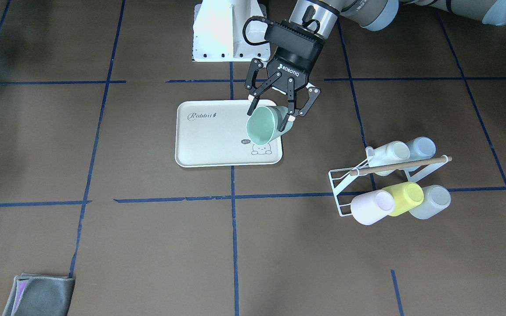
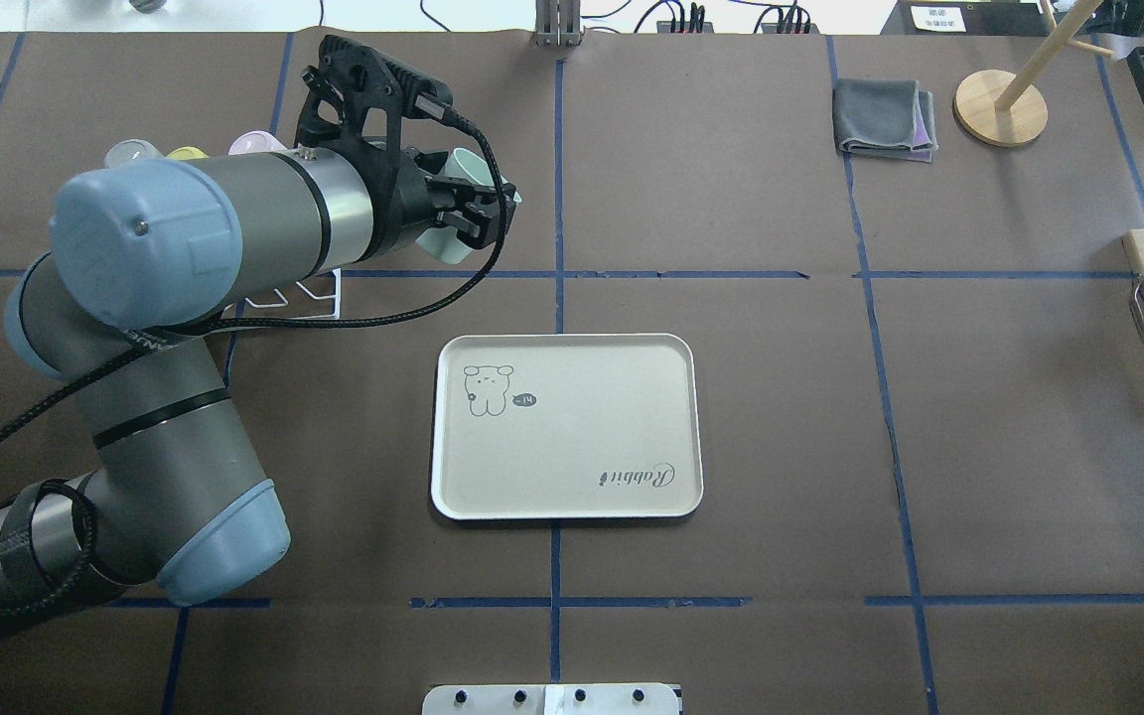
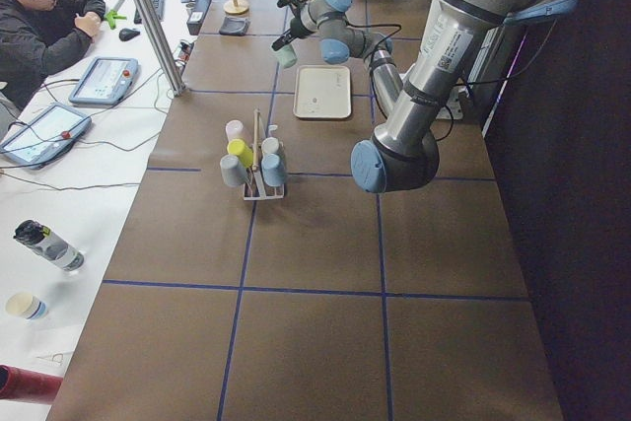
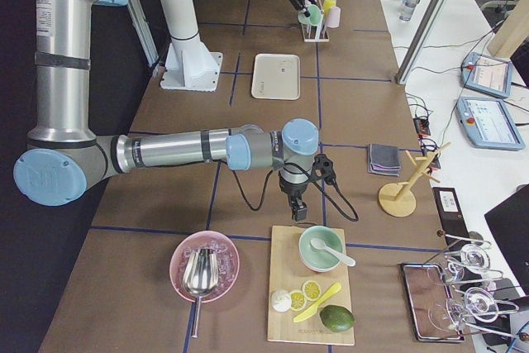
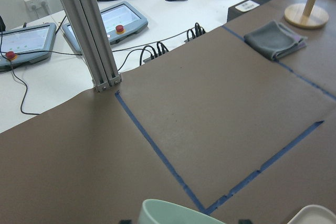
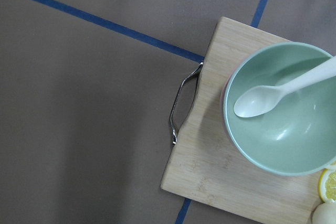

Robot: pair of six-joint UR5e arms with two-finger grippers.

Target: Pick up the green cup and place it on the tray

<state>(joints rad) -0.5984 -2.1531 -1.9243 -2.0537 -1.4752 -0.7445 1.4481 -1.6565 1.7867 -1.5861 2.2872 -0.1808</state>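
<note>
Left gripper [image 1: 271,115] has its jaws clamped across the green cup [image 1: 262,128]. The cup is tipped sideways and held in the air beside the tray [image 1: 209,140], off its edge. Right gripper [image 4: 299,209] hangs by the cutting board [image 4: 289,320], and its jaws stand fully open.

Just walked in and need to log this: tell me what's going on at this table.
The left gripper holds the green cup, tipped on its side, in the air near the tray. The tray is bare, and the cup is not yet set down. Other cups sit on the white rack. The right gripper hangs over a wooden board with a green bowl, away from the task. It is open.
</note>
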